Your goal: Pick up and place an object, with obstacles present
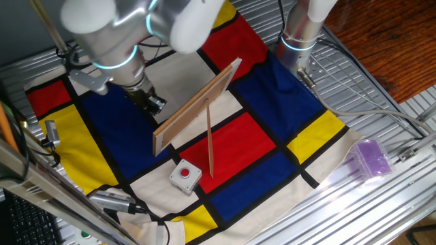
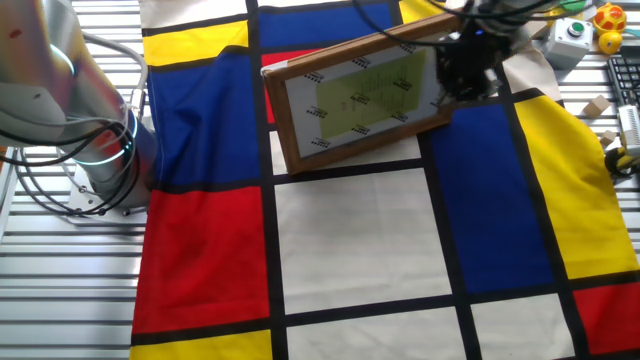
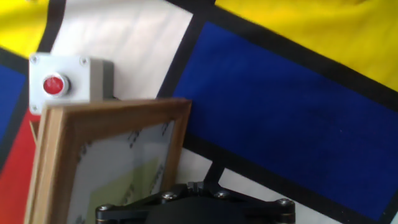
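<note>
The small grey box with a red button sits on a white patch of the cloth near the front edge. In the hand view the box shows beyond the board's top corner. The wooden board stands on edge across the cloth, and a slim stick leans from it toward the box. My gripper hangs low over a blue patch on the far side of the board from the box, close to the board's left half. It holds nothing that I can see. Its fingertips are in view. In the other fixed view the gripper is beside the board, which hides the box.
A translucent purple block lies off the cloth at the right on the metal table. A second arm's base stands at the back. Tools and cables lie along the front left edge. Small toys and a green-button box sit beyond the cloth.
</note>
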